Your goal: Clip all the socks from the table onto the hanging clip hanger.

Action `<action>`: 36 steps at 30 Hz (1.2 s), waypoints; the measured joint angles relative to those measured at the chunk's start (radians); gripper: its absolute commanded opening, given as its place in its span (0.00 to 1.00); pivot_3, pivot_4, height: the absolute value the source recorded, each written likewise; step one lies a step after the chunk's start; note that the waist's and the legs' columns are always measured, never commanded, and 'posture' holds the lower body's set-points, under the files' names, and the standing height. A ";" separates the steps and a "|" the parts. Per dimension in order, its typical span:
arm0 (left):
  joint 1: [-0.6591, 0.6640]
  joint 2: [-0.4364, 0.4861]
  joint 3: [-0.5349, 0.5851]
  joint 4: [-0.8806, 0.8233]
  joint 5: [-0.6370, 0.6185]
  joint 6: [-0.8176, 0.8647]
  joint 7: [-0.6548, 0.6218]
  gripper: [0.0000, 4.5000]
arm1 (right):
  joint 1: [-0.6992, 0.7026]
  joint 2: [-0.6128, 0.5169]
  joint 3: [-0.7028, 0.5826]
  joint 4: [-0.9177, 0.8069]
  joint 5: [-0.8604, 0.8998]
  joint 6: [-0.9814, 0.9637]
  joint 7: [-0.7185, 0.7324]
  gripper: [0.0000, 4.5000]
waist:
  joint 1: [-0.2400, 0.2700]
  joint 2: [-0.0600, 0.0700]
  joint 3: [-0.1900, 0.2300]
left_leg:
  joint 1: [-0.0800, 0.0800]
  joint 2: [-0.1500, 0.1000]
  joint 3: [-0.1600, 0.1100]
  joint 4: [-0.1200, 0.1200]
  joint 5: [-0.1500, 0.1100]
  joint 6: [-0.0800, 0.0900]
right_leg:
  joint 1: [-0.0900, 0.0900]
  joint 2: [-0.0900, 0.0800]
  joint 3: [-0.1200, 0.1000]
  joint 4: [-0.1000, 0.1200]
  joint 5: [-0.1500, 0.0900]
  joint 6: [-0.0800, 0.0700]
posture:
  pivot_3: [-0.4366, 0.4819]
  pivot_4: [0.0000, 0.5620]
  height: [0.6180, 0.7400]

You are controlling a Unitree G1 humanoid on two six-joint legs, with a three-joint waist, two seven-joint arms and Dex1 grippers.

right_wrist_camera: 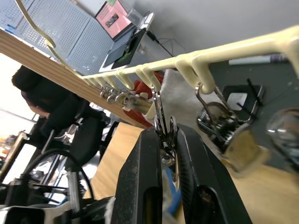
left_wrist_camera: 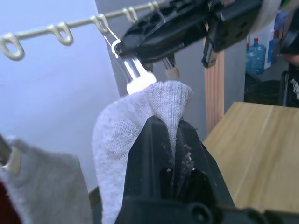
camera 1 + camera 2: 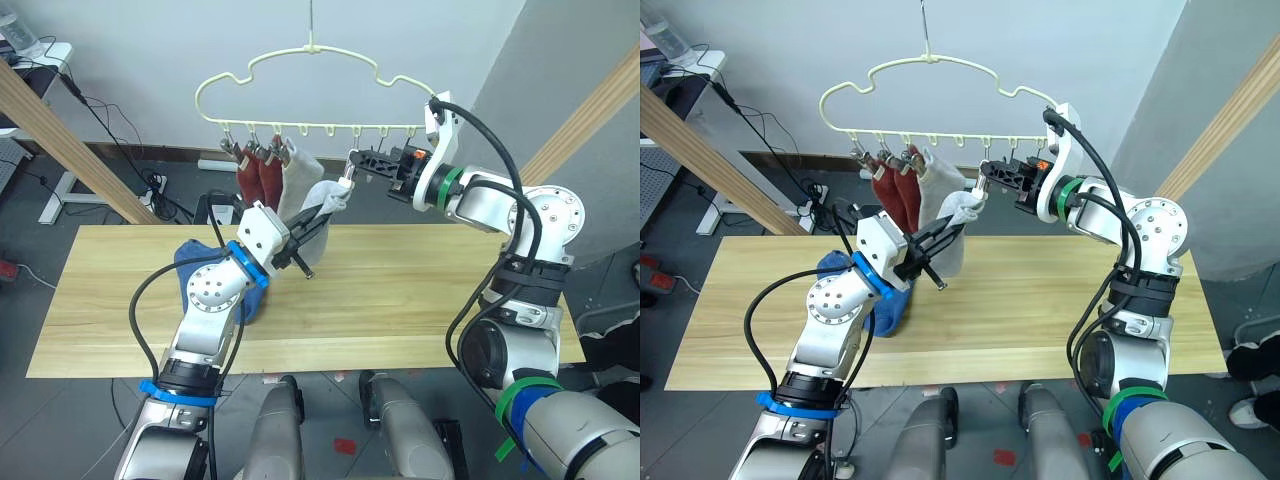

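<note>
Above table (image 3: pixel 420 290), left end effector (image 3: pixel 322 215) lifts grey sock (image 3: pixel 330 198) to clip (image 3: pixel 349 180).

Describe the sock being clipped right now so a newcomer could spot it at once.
Find the cream clip hanger hanging above the table. Two rust red socks and a light grey sock hang clipped on it. The one meant is the other grey sock, pinched in the left gripper at the clip the right gripper squeezes.

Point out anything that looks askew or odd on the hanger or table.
Nothing looks damaged. The clip hanger hangs level; only one clip is pulled sideways, because the right gripper pinches it toward the grey sock in the left gripper.
</note>
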 measured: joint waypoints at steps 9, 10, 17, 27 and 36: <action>-0.014 -0.008 -0.001 0.033 0.020 -0.048 0.036 0.01 | -0.022 0.044 -0.091 -0.001 0.048 0.112 -0.079 0.08 | -0.002 0.000 0.000 | 0.000 0.000 0.000 0.000 0.000 0.000 | 0.000 0.000 0.000 0.001 0.000 0.000 | 0.41 0.61 1.00; -0.016 -0.008 -0.001 0.037 0.020 -0.059 0.038 0.01 | -0.022 0.047 -0.094 -0.003 0.048 0.117 -0.085 0.08 | -0.002 0.000 0.000 | 0.000 0.000 0.000 0.000 0.000 0.000 | 0.000 0.000 0.000 0.000 0.000 0.000 | 0.41 0.61 1.00; -0.009 0.005 0.000 0.033 0.015 -0.080 0.039 0.01 | -0.032 0.049 -0.104 0.000 0.048 0.120 -0.105 0.08 | -0.004 0.000 0.000 | 0.000 0.000 0.000 0.000 0.000 0.000 | 0.000 0.000 0.000 0.000 0.000 0.000 | 0.41 0.61 1.00; 0.012 0.010 -0.001 0.023 0.014 -0.108 0.024 0.01 | -0.051 0.024 -0.112 0.038 0.047 0.105 -0.112 0.08 | -0.004 0.000 0.000 | 0.000 0.000 0.000 0.000 0.000 0.000 | 0.000 0.000 0.000 0.000 0.000 0.000 | 0.42 0.61 1.00; -0.006 0.010 -0.001 0.025 0.016 -0.127 0.027 0.01 | -0.051 0.040 -0.119 0.037 0.055 0.127 -0.123 0.08 | -0.004 0.000 0.000 | 0.000 0.000 0.000 0.000 0.000 0.000 | 0.000 0.000 0.000 0.000 0.000 0.000 | 0.42 0.61 1.00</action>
